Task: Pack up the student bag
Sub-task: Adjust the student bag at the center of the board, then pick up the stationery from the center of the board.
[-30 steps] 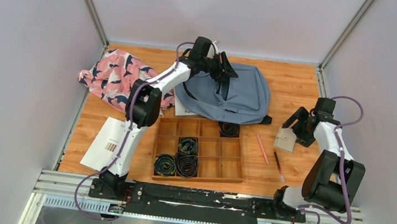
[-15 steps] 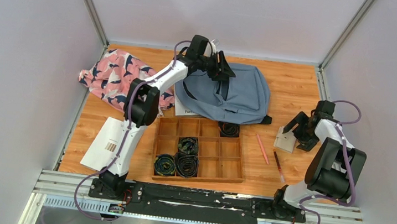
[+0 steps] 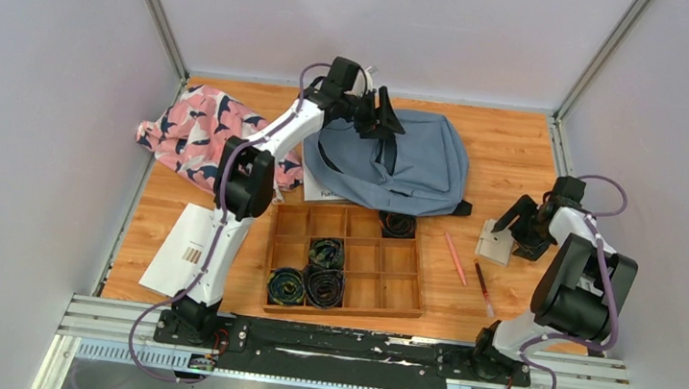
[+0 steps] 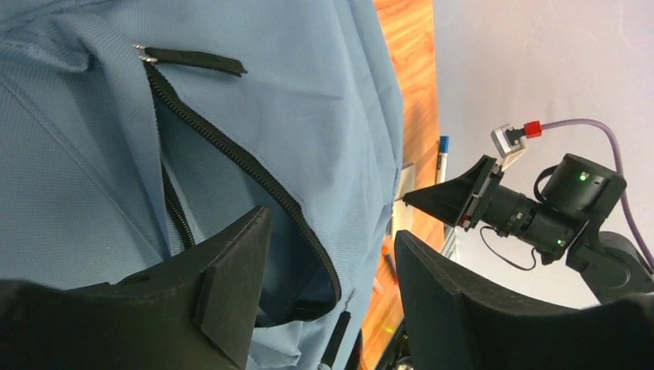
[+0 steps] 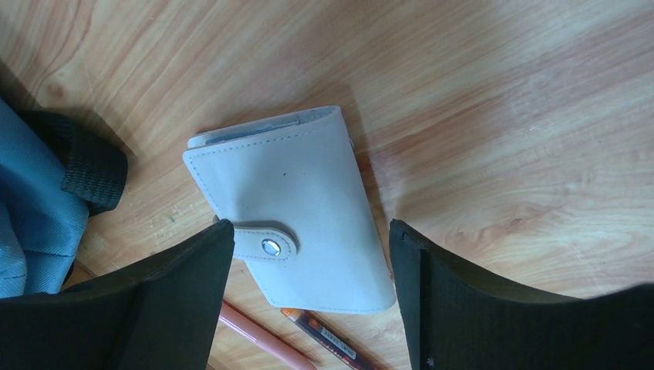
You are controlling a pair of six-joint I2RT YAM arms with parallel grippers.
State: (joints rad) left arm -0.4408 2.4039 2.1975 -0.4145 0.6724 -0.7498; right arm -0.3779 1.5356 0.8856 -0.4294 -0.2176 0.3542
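- Nearest the bases, the compartmented wooden tray (image 3: 344, 307) lies well short of both jaws.
- A pink pencil (image 3: 455, 257) and a dark pen (image 3: 484, 284) lie just on the base side of the right jaws.
- The right jaws stand apart, straddling the pale grey snap-tab wallet (image 5: 297, 216) flat on the table (image 3: 510, 144). Over the last second this arm has folded back and settled over it, so a grasp looks imminent.
- Farthest, the left jaws are also apart and hold nothing. They hover over the slate-blue fabric backpack (image 3: 421, 169), having edged slightly left. Its unzipped black zipper opening (image 4: 231, 154) gapes between them, seemingly ready to receive the wallet.
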